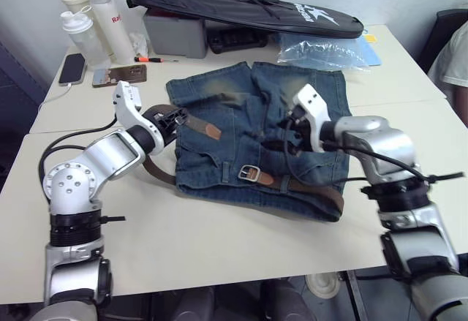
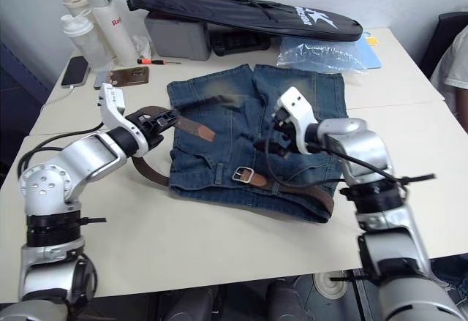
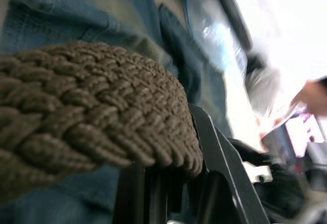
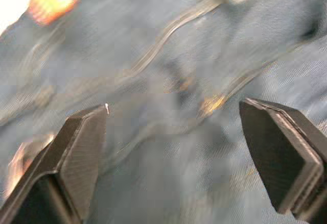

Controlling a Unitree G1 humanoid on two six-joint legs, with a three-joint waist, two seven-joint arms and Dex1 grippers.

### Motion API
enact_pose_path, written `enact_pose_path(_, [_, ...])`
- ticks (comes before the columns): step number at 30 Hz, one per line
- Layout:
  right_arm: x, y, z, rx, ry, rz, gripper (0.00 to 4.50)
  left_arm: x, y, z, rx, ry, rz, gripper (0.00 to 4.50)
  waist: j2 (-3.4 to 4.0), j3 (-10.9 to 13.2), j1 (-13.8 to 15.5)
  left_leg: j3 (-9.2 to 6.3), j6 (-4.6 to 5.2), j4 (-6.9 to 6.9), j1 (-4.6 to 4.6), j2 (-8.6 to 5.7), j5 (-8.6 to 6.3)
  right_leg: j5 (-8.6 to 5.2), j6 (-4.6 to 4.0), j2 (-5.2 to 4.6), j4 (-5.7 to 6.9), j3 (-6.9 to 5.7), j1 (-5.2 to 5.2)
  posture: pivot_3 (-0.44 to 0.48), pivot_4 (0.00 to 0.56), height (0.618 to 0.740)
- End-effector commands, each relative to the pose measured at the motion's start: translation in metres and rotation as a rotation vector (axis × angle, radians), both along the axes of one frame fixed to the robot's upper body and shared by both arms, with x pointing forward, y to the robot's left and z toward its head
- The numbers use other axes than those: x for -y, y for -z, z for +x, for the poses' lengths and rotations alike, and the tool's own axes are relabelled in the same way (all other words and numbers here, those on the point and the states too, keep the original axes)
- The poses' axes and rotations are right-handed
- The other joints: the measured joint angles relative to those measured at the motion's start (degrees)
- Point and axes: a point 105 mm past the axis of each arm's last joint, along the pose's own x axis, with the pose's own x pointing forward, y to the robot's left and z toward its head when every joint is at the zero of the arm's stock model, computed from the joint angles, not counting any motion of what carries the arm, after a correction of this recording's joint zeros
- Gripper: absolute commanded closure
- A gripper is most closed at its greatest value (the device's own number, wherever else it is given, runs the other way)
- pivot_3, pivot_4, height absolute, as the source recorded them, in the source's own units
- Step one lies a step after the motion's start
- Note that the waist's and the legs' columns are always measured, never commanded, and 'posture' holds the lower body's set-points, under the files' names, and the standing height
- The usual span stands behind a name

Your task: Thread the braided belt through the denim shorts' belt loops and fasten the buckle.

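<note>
Braided dark-brown strap material is clamped in the left gripper (image 1: 167,120) at the left edge of the denim shorts (image 1: 259,134) — the left wrist view shows the woven braided belt (image 3: 87,112) bulging over the closed black fingers. From that grip the belt loops down off the shorts' left side onto the table (image 1: 219,248), while its reddish-brown leather tip (image 1: 211,129) lies on the denim just right of the gripper. The shorts lie flat at the table's centre, waistband toward the robot. Along that waistband rests the buckle (image 1: 249,174), silver, with the strap running right to the shorts' lower right corner. The right gripper (image 1: 281,140) sits over the shorts' right half, fingers (image 4: 82,147) spread apart — blue denim visible between them, nothing gripped. Behind the shorts: bottles (image 1: 91,21), a phone (image 1: 72,68) and a long black bag (image 1: 241,10).
</note>
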Motion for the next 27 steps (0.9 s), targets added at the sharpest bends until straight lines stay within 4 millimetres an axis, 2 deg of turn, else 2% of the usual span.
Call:
enact_pose_path(1, [-0.009, -0.013, -0.042, 0.040, -0.239, -0.061, 0.03, 0.000, -0.001, -0.011, 0.012, 0.088, 0.043, 4.50, 0.00, 0.01, 0.07, 0.03, 0.00, -0.02, 0.00, 0.01, -0.01, 0.00, 0.00, 0.00, -0.03, 0.00, 0.00, 0.000, 0.150, 0.738])
enact_pose_path(4, [-0.006, -0.015, -0.057, 0.032, -0.285, -0.070, 0.03, 0.002, 0.003, -0.022, 0.014, 0.152, 0.099, 4.50, -0.03, 0.03, -0.46, 0.18, -0.02, -0.04, 0.02, 0.10, -0.03, 0.00, 0.00, 0.01, -0.14, 0.01, 0.04, 0.000, 0.150, 0.738])
enact_pose_path(8, [-0.006, -0.013, -0.065, 0.002, -0.304, -0.074, 0.03, 0.007, 0.012, -0.032, -0.024, 0.205, 0.087, 4.50, -0.04, 0.03, -0.69, 0.21, -0.03, -0.05, 0.05, 0.17, -0.05, -0.01, -0.02, -0.01, -0.15, 0.01, 0.05, 0.000, 0.150, 0.738])
enact_pose_path(13, [-0.006, -0.009, -0.070, -0.012, -0.303, -0.070, 0.03, 0.008, 0.018, -0.037, -0.052, 0.183, 0.039, 4.50, -0.07, 0.05, -0.53, 0.17, 0.00, 0.00, 0.03, 0.18, -0.08, -0.01, -0.03, -0.05, -0.32, 0.09, 0.13, 0.000, 0.150, 0.738])
enact_pose_path(17, [-0.005, -0.007, -0.069, -0.009, -0.279, -0.067, 0.03, 0.005, 0.023, -0.041, -0.067, 0.150, 0.062, 4.50, -0.08, 0.06, -0.39, 0.18, 0.01, 0.02, 0.03, 0.18, -0.08, -0.01, -0.04, -0.05, -0.35, 0.12, 0.14, 0.000, 0.150, 0.738])
enact_pose_path(20, [-0.003, -0.007, -0.067, -0.003, -0.262, -0.076, 0.03, 0.003, 0.026, -0.040, -0.096, 0.105, 0.014, 4.50, -0.08, 0.06, -0.21, 0.18, 0.01, 0.03, 0.03, 0.18, -0.08, -0.02, -0.06, -0.05, -0.36, 0.15, 0.14, 0.000, 0.150, 0.738])
enact_pose_path(27, [-0.001, -0.004, -0.057, -0.001, -0.224, -0.085, 0.03, -0.002, 0.041, -0.047, -0.153, 0.064, 0.065, 4.50, -0.08, 0.06, 0.29, 0.17, 0.02, 0.06, 0.02, 0.20, -0.09, -0.02, -0.09, -0.05, -0.40, 0.22, 0.17, 0.000, 0.150, 0.738])
